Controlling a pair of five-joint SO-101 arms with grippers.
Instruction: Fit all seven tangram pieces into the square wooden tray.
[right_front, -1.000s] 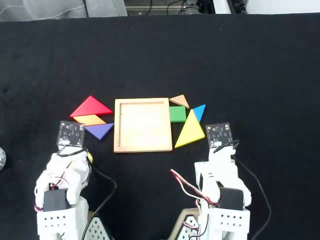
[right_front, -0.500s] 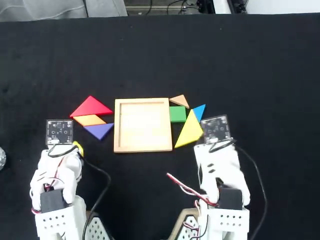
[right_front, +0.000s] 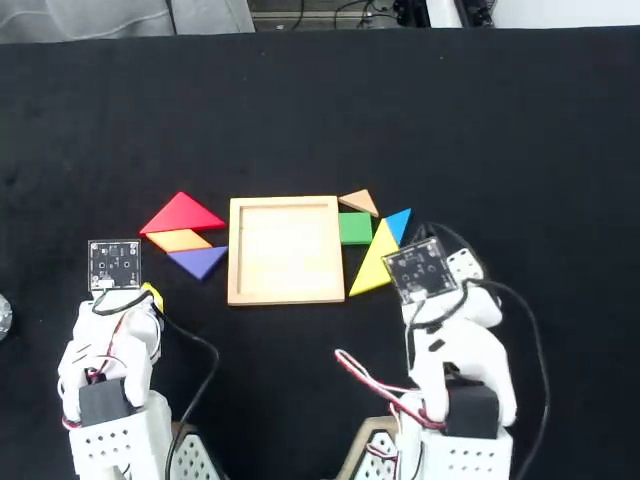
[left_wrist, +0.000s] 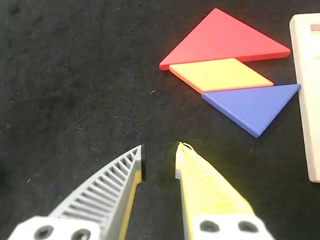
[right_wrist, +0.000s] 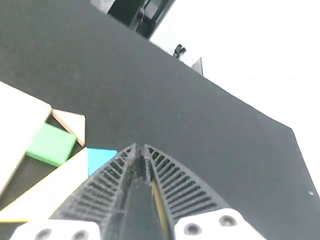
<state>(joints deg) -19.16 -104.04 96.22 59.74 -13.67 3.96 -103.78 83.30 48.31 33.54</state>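
The square wooden tray (right_front: 285, 250) lies empty at the table's middle. On its left are a red triangle (right_front: 183, 213), an orange parallelogram (right_front: 180, 240) and a purple-blue triangle (right_front: 200, 261). On its right are a tan triangle (right_front: 360, 202), a green square (right_front: 354, 228), a small blue triangle (right_front: 398, 224) and a large yellow triangle (right_front: 378, 260). My left gripper (left_wrist: 159, 150) hangs slightly open over bare cloth, short of the purple-blue triangle (left_wrist: 252, 105). My right gripper (right_wrist: 136, 148) is shut and empty, raised near the small blue triangle (right_wrist: 100, 156) and yellow triangle (right_wrist: 45, 192).
The left arm (right_front: 115, 265) stands at the front left and the right arm (right_front: 420, 270) at the front right, just beside the yellow triangle. Black cloth covers the table, with wide room behind the tray. A pale wall and dark equipment lie beyond the far edge.
The left arm has swung left, away from the purple-blue triangle. The right arm has shifted left and tilted upward, closer to the yellow triangle. No piece has moved.
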